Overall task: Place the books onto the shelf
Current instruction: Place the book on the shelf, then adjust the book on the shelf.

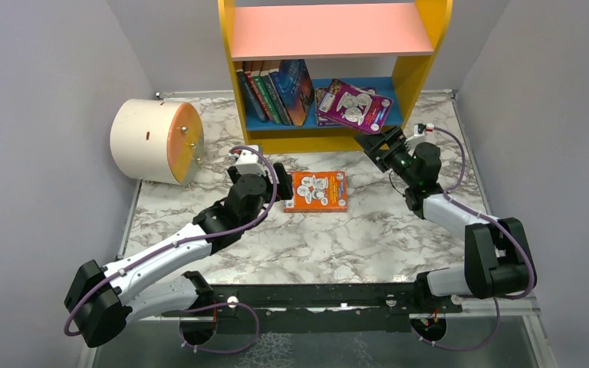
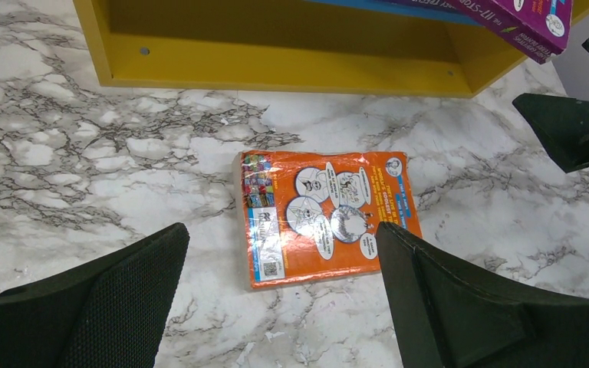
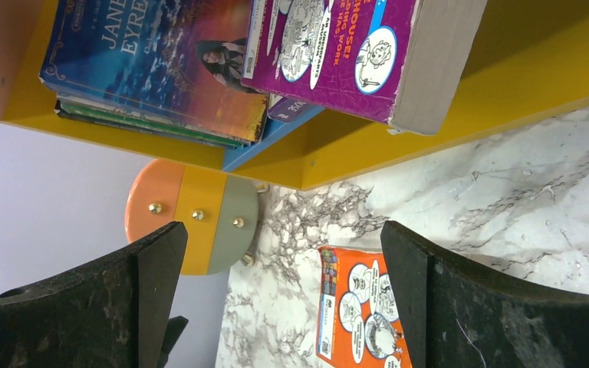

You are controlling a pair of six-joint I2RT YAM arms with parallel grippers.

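An orange book lies flat on the marble table, cover up. My left gripper stands open just to its left, well above the table, with nothing between the fingers. Several books stand on the blue lower board of the shelf. A purple book lies tilted on that board, its corner sticking out past the front edge. My right gripper hangs open and empty just in front of the purple book.
A cream cylinder with an orange end lies on its side at the table's left rear. Grey walls close in on both sides. The shelf's pink upper board is bare. My right gripper's fingers show at the edge of the left wrist view.
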